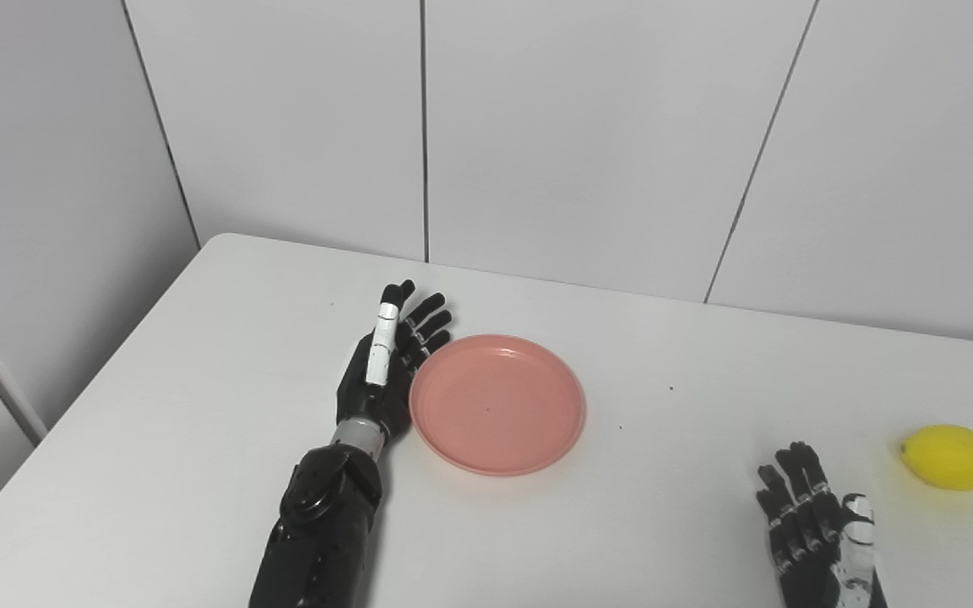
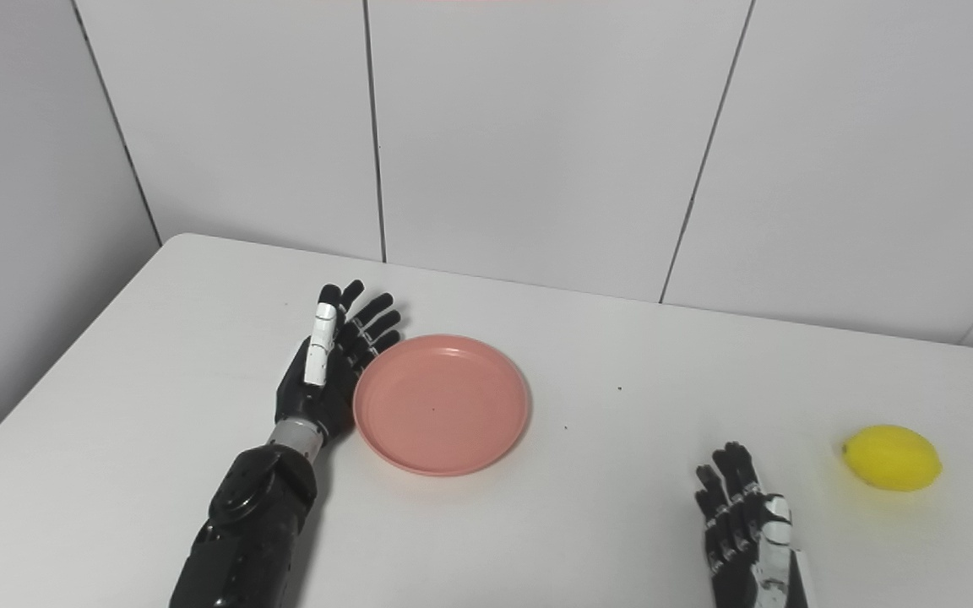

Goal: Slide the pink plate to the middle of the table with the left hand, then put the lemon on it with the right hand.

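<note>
A round pink plate [image 1: 497,403] lies flat on the white table [image 1: 157,439], a little left of the middle. My left hand [image 1: 387,363] is open, fingers straight and spread apart, standing on its edge against the plate's left rim. A yellow lemon [image 1: 951,457] lies near the table's right edge. My right hand [image 1: 814,528] is open and empty, flat near the front edge, to the left of the lemon and apart from it.
White wall panels [image 1: 588,135] stand right behind the table's far edge. The table's left edge [image 1: 73,405] runs diagonally, with a drop beyond it. A bare stretch of table lies between the plate and the lemon.
</note>
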